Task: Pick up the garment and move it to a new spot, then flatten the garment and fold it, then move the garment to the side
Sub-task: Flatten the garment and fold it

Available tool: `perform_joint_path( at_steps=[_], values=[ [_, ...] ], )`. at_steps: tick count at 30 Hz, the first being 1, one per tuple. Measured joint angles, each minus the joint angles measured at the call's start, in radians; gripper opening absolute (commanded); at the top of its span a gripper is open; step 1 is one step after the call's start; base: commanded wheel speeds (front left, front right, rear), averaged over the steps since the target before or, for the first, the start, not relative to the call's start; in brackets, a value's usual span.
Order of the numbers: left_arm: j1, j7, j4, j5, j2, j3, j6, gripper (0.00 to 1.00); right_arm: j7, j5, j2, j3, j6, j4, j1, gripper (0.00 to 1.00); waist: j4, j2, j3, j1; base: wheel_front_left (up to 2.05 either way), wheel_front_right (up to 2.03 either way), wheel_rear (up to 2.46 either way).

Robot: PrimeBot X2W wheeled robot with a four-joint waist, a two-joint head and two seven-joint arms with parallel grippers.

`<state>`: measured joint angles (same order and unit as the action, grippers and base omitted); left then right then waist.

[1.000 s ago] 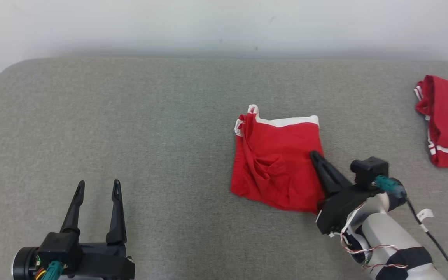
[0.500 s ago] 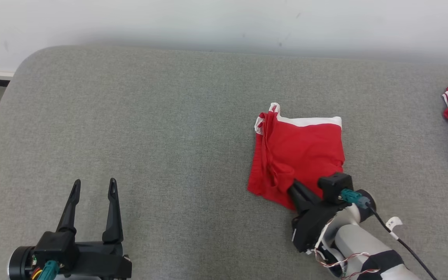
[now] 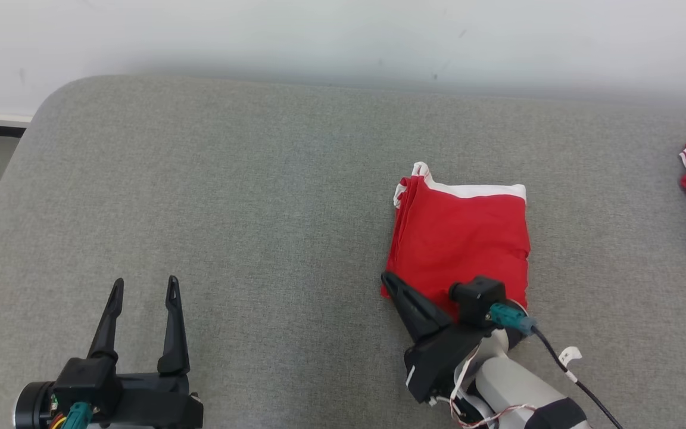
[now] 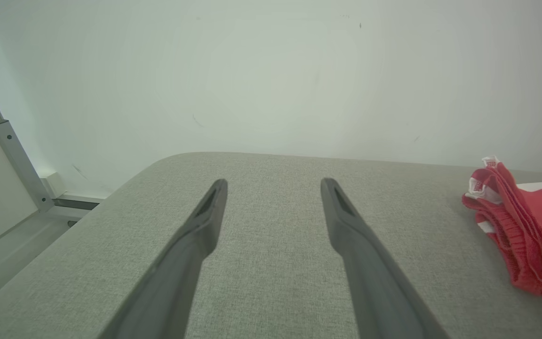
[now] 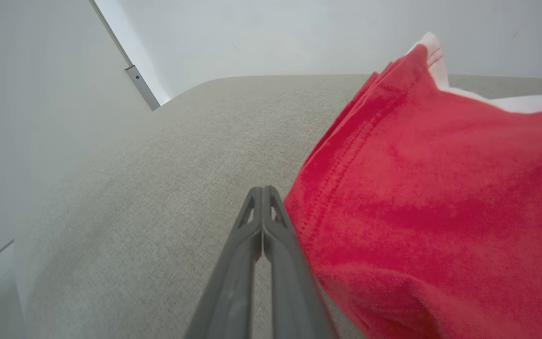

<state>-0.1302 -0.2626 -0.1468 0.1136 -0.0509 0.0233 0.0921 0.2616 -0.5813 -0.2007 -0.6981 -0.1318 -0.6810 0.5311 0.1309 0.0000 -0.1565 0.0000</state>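
Garment (image 3: 462, 238), red with white trim, is lying folded on the grey cushion (image 3: 230, 179), its near left corner sitting just beside the right gripper (image 3: 387, 278), whose fingers are pressing together; the left gripper (image 3: 145, 285) is hovering spread, well apart.

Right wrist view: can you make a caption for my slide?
The robot's right hand, fingers shut together, lies beside the edge of the folded red garment on the grey fabric surface.
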Motion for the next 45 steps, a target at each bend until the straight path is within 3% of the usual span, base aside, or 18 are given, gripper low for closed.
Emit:
perform_joint_path(
  at_steps=[15, 28, 30, 31, 32, 33, 45],
  values=[
    [0.039, 0.000, 0.016, -0.008, 0.000, 0.035, -0.004, 1.00, 0.002, 0.101, -0.066, 0.325, 0.000, 0.301, -0.146, 0.00, -0.072, 0.0000, 0.046, 0.0000, 0.00, 0.00, 0.00],
    [0.107, 0.000, 0.043, -0.053, -0.011, 0.045, -0.018, 1.00, 0.002, 0.229, -0.053, 0.589, 0.000, 0.460, -0.382, 0.00, -0.147, 0.0001, 0.096, 0.0000, 0.00, 0.00, 0.00],
    [0.113, 0.000, 0.044, -0.054, -0.014, 0.047, -0.018, 1.00, 0.002, 0.251, -0.040, 0.617, 0.000, 0.471, -0.412, 0.26, -0.152, 0.0000, 0.103, -0.0001, 0.00, 0.00, 0.00],
    [0.117, 0.000, 0.045, -0.058, -0.016, 0.047, -0.020, 1.00, 0.002, 0.265, -0.035, 0.630, 0.000, 0.479, -0.425, 0.49, -0.154, 0.0000, 0.106, -0.0001, 0.00, 0.00, 0.00],
    [0.122, 0.000, 0.047, -0.060, -0.018, 0.048, -0.021, 1.00, 0.002, 0.280, -0.029, 0.642, 0.000, 0.486, -0.439, 0.84, -0.156, 0.0000, 0.110, -0.0001, 0.00, 0.00, 0.00],
    [0.127, 0.000, 0.047, -0.060, -0.018, 0.050, -0.022, 1.00, 0.002, 0.292, -0.022, 0.653, 0.000, 0.493, -0.453, 1.00, -0.157, 0.0000, 0.113, -0.0001, 0.00, 0.00, 0.00],
    [0.179, 0.000, 0.063, -0.068, -0.025, 0.056, -0.039, 1.00, -0.026, 0.391, 0.039, 0.702, 0.000, 0.532, -0.523, 1.00, -0.160, 0.0000, 0.141, -0.0001, 0.00, 0.00, 0.00]
  ],
)
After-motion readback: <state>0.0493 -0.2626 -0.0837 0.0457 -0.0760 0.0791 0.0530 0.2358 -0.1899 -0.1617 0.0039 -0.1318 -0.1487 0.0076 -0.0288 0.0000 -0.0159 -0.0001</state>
